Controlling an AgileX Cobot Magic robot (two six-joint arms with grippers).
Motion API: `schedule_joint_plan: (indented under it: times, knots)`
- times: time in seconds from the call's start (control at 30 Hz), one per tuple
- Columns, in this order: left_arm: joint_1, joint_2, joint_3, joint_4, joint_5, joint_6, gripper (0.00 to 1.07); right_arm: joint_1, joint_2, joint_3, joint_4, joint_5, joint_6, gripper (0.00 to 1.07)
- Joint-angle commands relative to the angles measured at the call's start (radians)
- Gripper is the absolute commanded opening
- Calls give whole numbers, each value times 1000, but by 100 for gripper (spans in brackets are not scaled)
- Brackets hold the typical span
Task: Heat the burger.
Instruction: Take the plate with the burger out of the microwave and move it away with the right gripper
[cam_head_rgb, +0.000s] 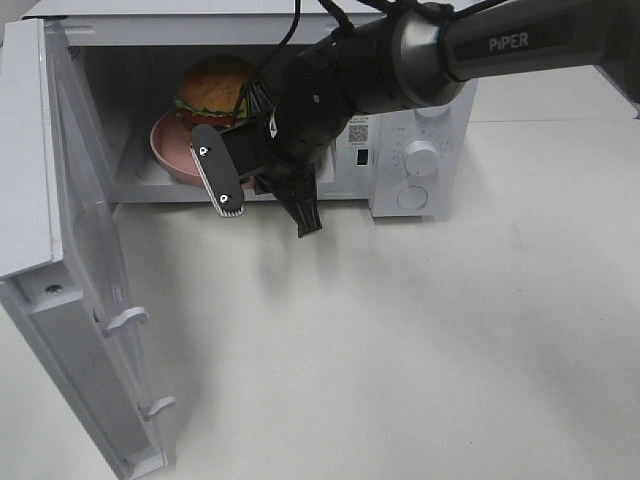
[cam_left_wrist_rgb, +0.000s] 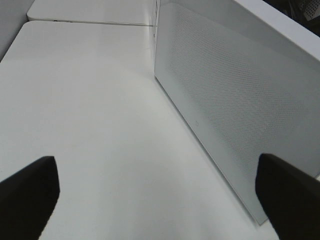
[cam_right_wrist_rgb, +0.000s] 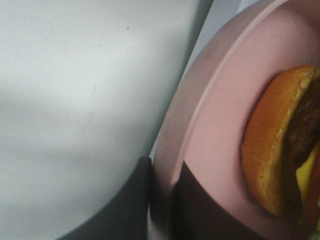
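The burger sits on a pink plate inside the microwave, at the cavity's front, presumably being taken out on the plate so the food itself need not be squeezed. The right gripper pinches the plate's rim between nearly closed fingers, though the wrist view is dark and close, so the contact is a best reading. The door hangs wide open, leaving room for the arm. The left gripper, its 2 fingers spread, waits beside the door's outer face, likely to close it.
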Motion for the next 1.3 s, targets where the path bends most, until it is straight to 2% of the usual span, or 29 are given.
schedule_joint_plan:
  times: [0.03,0.6,1.3]
  knots:
    - [3,-14,2,-5,1,0,100,11,-52,35,-37,-84,-2,0]
    - [3,-14,2,-5,1,0,100,42,-274,382,-40,-247,29,0]
    - [3,-14,2,-5,1,0,100,48,-514,678,-40,-291,32,0]
